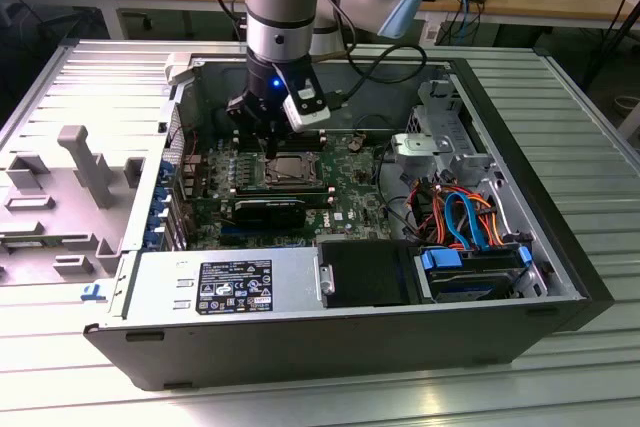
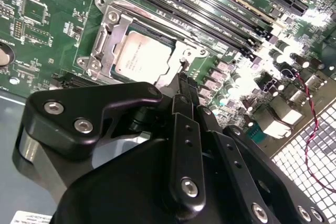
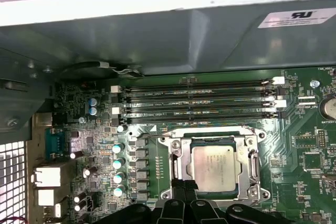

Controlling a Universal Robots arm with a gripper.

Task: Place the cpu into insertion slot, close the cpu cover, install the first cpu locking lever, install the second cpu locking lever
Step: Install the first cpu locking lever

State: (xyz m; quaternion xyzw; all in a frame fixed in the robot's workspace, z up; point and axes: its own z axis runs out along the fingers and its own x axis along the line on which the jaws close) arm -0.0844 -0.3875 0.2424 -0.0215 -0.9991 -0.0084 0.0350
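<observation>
The cpu (image 3: 212, 167), a square chip with a silvery top, lies in the insertion slot (image 3: 252, 139) on the green motherboard. The cpu cover (image 3: 180, 167), a thin silver frame, lies flat around it, and the chip shows through its window. In the second wrist view the cpu (image 2: 142, 56) sits inside the cover (image 2: 107, 35). My gripper (image 2: 184, 77) is shut, its black tips together at the socket's edge beside the chip; I cannot tell whether they touch the metal. In the exterior view the gripper (image 1: 268, 147) hangs just to the left of the cpu (image 1: 295, 166). The gripper (image 3: 184, 187) also shows in the first wrist view.
Long black memory slots (image 3: 199, 103) run beside the socket. A row of capacitors (image 3: 118, 162) stands on its other side. The case wall (image 3: 157, 35) rises behind. A black fan shroud (image 1: 365, 272), a power supply (image 1: 225, 287) and orange and blue cables (image 1: 460, 212) fill the case's front.
</observation>
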